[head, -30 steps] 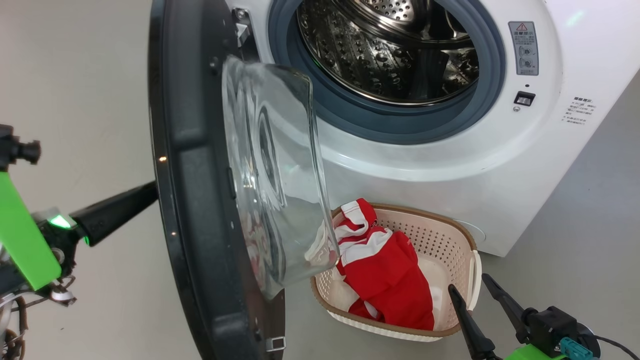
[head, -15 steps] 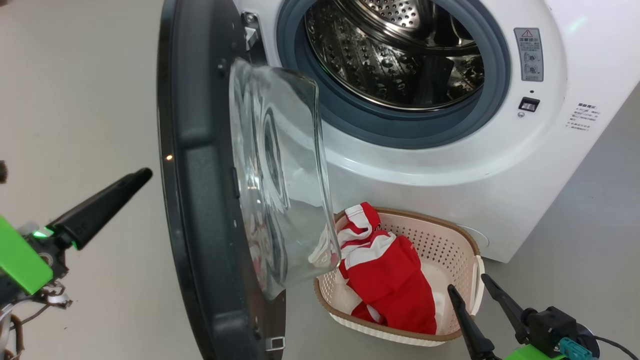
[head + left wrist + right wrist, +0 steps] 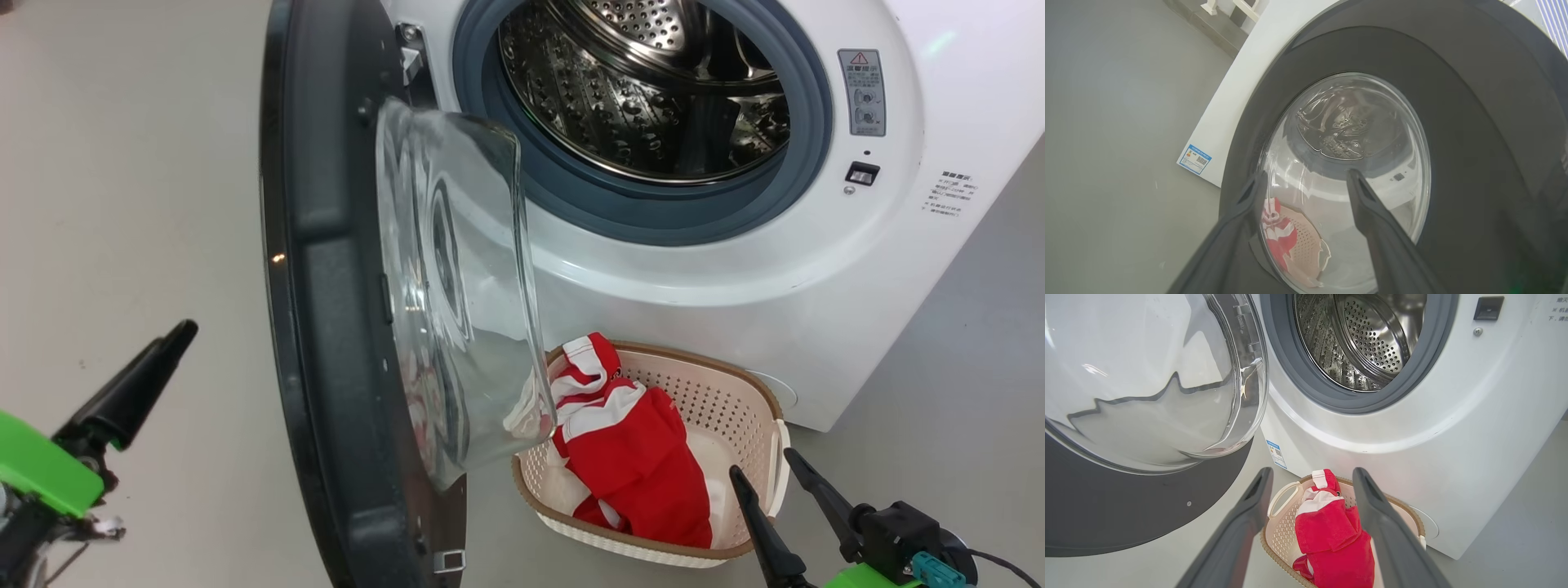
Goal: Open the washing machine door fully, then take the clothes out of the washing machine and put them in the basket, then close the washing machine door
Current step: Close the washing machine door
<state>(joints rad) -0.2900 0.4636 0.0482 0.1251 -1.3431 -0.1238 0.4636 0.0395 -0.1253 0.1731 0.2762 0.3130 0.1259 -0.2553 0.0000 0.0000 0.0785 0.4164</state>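
The washing machine stands with its steel drum showing nothing inside. The washing machine door swings out toward me, edge-on, its glass bowl facing the basket. The red and white clothes lie in the cream basket on the floor below the opening. My left gripper is open, off the door's outer black ring; one of its fingers shows at lower left. My right gripper hangs open just beside the basket's near right corner, with the clothes ahead of it.
Grey floor lies to the left of the door and to the right of the machine. A blue label sits low on the machine's front. The latch slot and a warning sticker are right of the opening.
My left gripper has come off the door's outer edge, opened and drawn back down to the lower left. The right gripper and the clothes have stayed put.
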